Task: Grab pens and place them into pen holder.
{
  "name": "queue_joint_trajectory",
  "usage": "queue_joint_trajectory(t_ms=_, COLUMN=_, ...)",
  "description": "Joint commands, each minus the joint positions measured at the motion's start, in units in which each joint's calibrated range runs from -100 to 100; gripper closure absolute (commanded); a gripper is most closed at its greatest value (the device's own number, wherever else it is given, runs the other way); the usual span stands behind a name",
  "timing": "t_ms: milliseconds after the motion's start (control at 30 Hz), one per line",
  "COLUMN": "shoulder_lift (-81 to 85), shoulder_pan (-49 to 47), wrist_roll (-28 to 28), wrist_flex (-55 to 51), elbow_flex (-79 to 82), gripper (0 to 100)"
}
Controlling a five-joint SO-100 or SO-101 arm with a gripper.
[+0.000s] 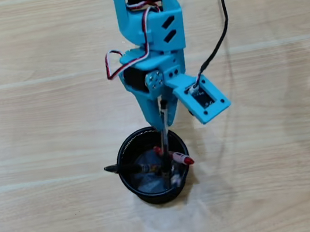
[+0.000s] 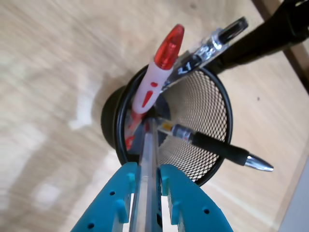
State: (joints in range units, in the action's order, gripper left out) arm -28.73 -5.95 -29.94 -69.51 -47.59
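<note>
The black mesh pen holder (image 1: 131, 181) stands on the wooden table just below my arm in the overhead view. My gripper (image 1: 163, 117) hangs over its far rim, shut on a clear pen (image 1: 164, 135) that points down into the cup. In the wrist view the blue fingers (image 2: 146, 175) pinch this clear pen (image 2: 148, 150) from both sides, its lower end inside the holder (image 2: 203, 106). Three pens lean in the cup: a red and clear one (image 2: 159, 67), a clear one with a black cap (image 2: 217, 41), and one with a dark grip and silver tip (image 2: 217, 150).
A black cable (image 1: 223, 18) runs down from the top edge to the wrist camera mount (image 1: 202, 100). A dark pen end (image 1: 111, 169) pokes over the holder's left rim. A dark blurred shape (image 2: 270, 34) crosses the wrist view's upper right corner.
</note>
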Motion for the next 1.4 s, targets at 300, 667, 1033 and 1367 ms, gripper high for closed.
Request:
queue_joint_trajectory(t_ms=300, shoulder_lift=3.38, shoulder_pan=-1.23, wrist_roll=10.08, wrist_flex=5.18, elbow_flex=-8.23, gripper=81)
queue_joint_trajectory(t_ms=667, shoulder_lift=6.59, shoulder_pan=-3.40, wrist_roll=15.04, wrist_flex=3.29, elbow_flex=-18.46, gripper=82)
queue_joint_trajectory(t_ms=1033, shoulder_lift=24.09, shoulder_pan=-8.48, wrist_roll=24.24, wrist_flex=-18.46, elbow_flex=-6.78, gripper=82)
queue_joint_trajectory(t_ms=1367, shoulder_lift=63.05, shoulder_pan=-10.34, wrist_roll=26.91, wrist_flex=2.08, elbow_flex=73.16, gripper=82)
